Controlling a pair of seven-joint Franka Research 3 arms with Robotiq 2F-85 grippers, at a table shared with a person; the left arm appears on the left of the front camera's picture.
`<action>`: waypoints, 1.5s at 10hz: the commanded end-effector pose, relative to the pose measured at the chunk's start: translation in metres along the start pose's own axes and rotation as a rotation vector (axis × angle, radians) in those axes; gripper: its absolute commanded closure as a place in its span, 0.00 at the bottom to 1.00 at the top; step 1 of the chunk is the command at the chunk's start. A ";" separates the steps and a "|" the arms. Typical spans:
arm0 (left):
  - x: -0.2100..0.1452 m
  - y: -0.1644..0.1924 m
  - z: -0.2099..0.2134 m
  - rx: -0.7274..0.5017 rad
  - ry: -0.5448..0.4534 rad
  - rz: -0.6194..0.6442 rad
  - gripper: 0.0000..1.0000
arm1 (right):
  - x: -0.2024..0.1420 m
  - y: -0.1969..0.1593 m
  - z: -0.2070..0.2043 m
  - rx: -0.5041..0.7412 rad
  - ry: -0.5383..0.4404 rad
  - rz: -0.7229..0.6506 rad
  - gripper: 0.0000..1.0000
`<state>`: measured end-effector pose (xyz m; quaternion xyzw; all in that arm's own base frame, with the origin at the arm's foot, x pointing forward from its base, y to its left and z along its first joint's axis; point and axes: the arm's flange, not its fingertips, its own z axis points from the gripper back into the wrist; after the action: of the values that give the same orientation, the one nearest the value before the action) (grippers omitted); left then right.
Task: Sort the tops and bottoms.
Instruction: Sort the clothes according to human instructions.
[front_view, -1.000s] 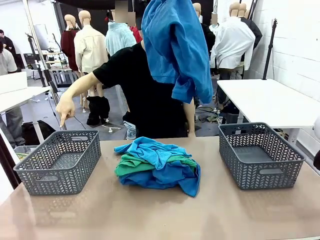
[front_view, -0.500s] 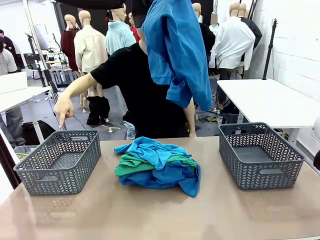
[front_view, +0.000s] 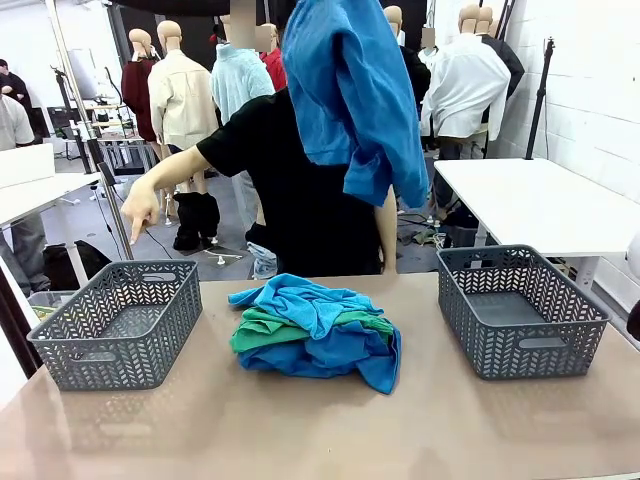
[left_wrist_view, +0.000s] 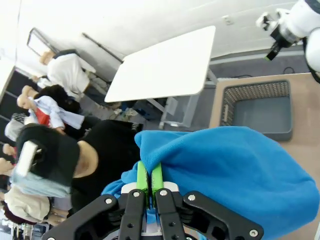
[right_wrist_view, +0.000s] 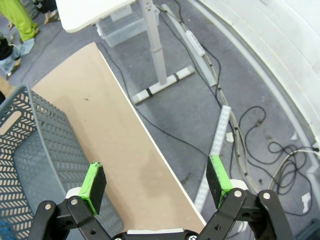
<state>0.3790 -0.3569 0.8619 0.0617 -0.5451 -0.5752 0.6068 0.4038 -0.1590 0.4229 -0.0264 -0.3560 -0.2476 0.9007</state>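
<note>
A blue top (front_view: 350, 90) hangs high over the table's far side, in front of the person. My left gripper (left_wrist_view: 149, 180) is shut on this top (left_wrist_view: 240, 170), its green pads pinched on a fold of the cloth. On the table's middle lies a pile: a sky-blue top (front_view: 305, 300) uppermost, the emerald-green bottoms (front_view: 262, 332) under it, and deeper blue cloth (front_view: 340, 358) at the base. My right gripper (right_wrist_view: 156, 182) is open with nothing between its fingers, hovering past the table's right edge (right_wrist_view: 120, 145).
A grey basket (front_view: 110, 352) stands at the table's left, another grey basket (front_view: 520, 345) at the right, also seen as the basket (right_wrist_view: 30, 150) under my right gripper. The person's hand (front_view: 140, 210) points down toward the left basket. A white table (front_view: 540, 200) stands behind.
The person's pointing hand has shifted slightly right and up. The hanging blue top has swayed a little. The pile and baskets have not moved.
</note>
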 end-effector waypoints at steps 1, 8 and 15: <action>-0.043 0.037 0.049 0.203 0.048 0.004 1.00 | 0.000 0.001 0.002 -0.005 0.001 0.006 0.00; -0.233 0.033 0.138 0.352 0.390 0.199 1.00 | 0.000 0.001 0.002 -0.005 0.001 0.006 0.00; -0.324 0.025 0.114 0.104 0.458 0.352 1.00 | 0.000 0.001 0.002 -0.005 0.001 0.006 0.00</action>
<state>0.3969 -0.0349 0.7195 0.1273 -0.4273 -0.3728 0.8138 0.4035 -0.1597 0.4230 -0.0267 -0.3561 -0.2482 0.9005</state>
